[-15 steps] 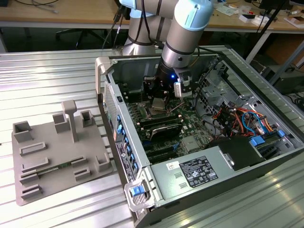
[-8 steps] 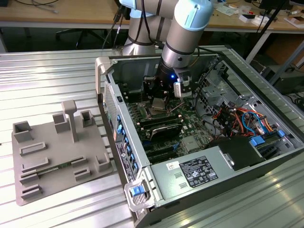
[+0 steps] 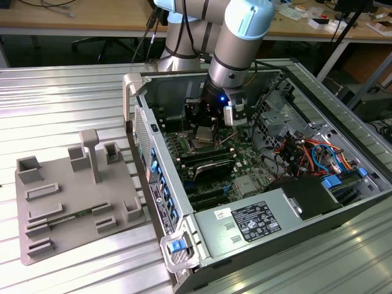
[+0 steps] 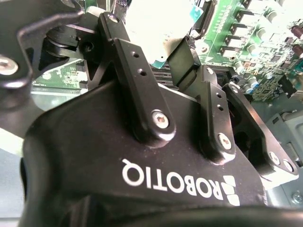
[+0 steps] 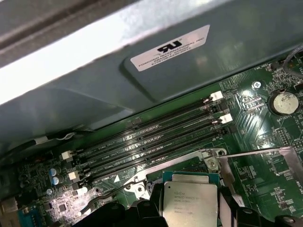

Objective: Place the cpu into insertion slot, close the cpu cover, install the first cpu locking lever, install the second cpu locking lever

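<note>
Silvery-grey metal with a greenish rim, the cpu [image 5: 190, 203] is pinched at two opposite edges by the black fingers [image 4: 128, 61] of the gripper [image 4: 144, 37], whose jaws are closed on the chip. It hangs over the insertion slot [image 5: 182, 160], framed by the slot's silvery rim; whether it touches the socket floor I cannot tell. Long black memory slots [image 5: 151, 137] run just beside that rim, and a coin battery [image 5: 284, 101] lies farther off on the green board [image 5: 255, 123]. In the exterior view the arm [image 3: 239, 37] reaches down into the open computer case [image 3: 153, 141], coming in from 12 o'clock. From the arm's tip, the power supply [image 3: 245, 223] lies at 5 o'clock, and a grey fixture plate [image 3: 73, 202] rests outside the case at 8 o'clock on the slatted metal table [image 3: 61, 104].
</note>
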Action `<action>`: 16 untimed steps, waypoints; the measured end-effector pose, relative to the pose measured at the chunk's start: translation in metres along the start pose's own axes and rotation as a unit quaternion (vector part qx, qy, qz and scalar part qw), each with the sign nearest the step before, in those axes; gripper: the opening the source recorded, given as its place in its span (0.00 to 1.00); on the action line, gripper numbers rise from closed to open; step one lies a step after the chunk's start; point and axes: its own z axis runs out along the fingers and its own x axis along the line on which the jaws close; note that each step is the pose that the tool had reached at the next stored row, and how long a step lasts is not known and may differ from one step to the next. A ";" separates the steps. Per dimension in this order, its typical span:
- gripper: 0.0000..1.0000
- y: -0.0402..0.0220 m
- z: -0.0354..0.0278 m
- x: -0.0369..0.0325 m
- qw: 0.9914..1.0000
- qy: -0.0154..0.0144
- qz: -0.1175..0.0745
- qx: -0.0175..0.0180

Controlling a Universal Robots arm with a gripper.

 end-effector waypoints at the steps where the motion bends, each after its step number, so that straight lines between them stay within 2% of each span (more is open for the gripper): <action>1: 0.55 0.0000 0.0000 0.0000 1.000 0.000 0.001 0.000; 11: 0.55 0.0000 0.0004 0.0000 1.000 0.000 0.009 0.000; 16: 0.55 0.0000 0.0013 0.0000 1.000 -0.001 0.027 -0.001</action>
